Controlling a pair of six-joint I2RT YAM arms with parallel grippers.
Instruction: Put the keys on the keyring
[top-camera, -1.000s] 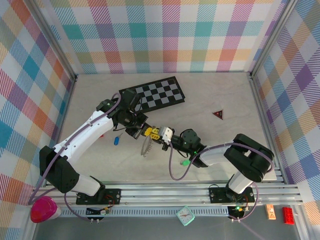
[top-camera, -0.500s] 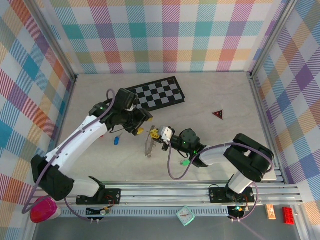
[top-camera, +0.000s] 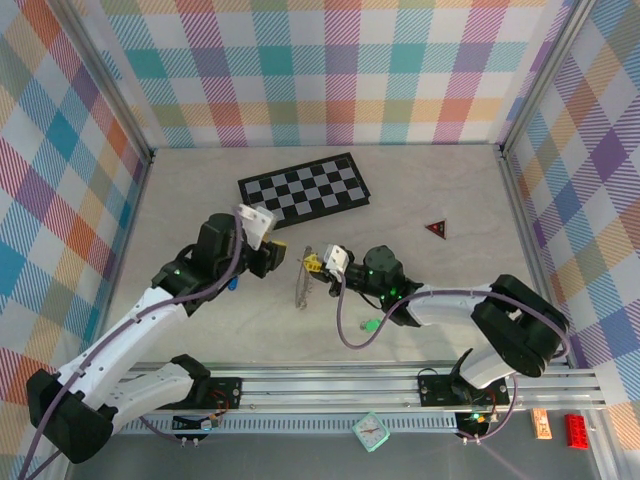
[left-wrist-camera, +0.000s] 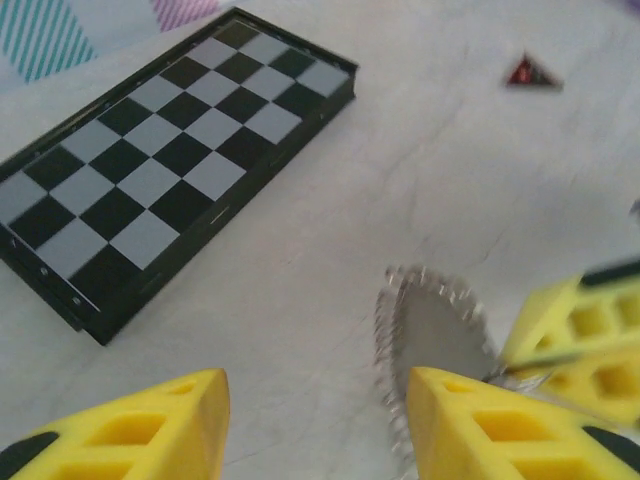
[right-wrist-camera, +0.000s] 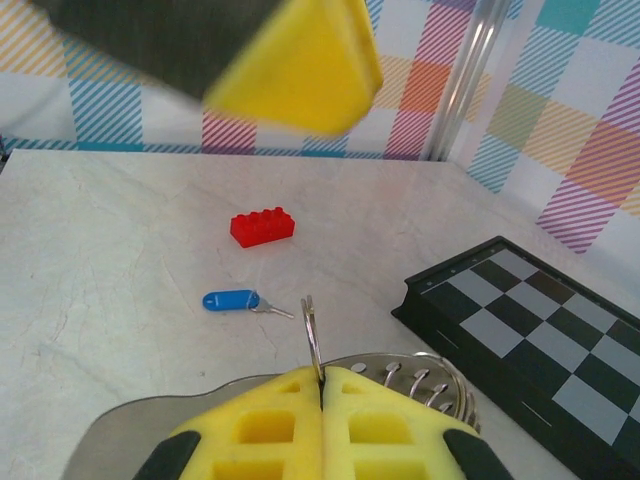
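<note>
My right gripper (top-camera: 313, 264) (right-wrist-camera: 321, 388) is shut on the keyring (top-camera: 302, 287), pinching a thin silver ring (right-wrist-camera: 313, 330) that stands upright between its yellow fingers. The silver fringe (right-wrist-camera: 425, 374) curves to the right of them. In the left wrist view the keyring (left-wrist-camera: 432, 330) lies just right of my left gripper (left-wrist-camera: 315, 425), which is open and holds nothing. That gripper (top-camera: 274, 256) hovers a little left of the ring, apart from it. The blue key (right-wrist-camera: 232, 300) (top-camera: 232, 284) lies on the table beside the left arm. The green key (top-camera: 369, 325) rests near the right arm's forearm.
A black-and-white chessboard (top-camera: 305, 187) (left-wrist-camera: 170, 160) lies behind both grippers. A small red block (right-wrist-camera: 262, 226) sits beyond the blue key. A dark red triangle (top-camera: 435, 228) (left-wrist-camera: 530, 72) lies at the right. Plaid walls with metal rails (top-camera: 140, 160) enclose the table.
My left gripper has opened and drawn back to the left, away from the keyring. The right gripper stays shut on the ring and has barely moved.
</note>
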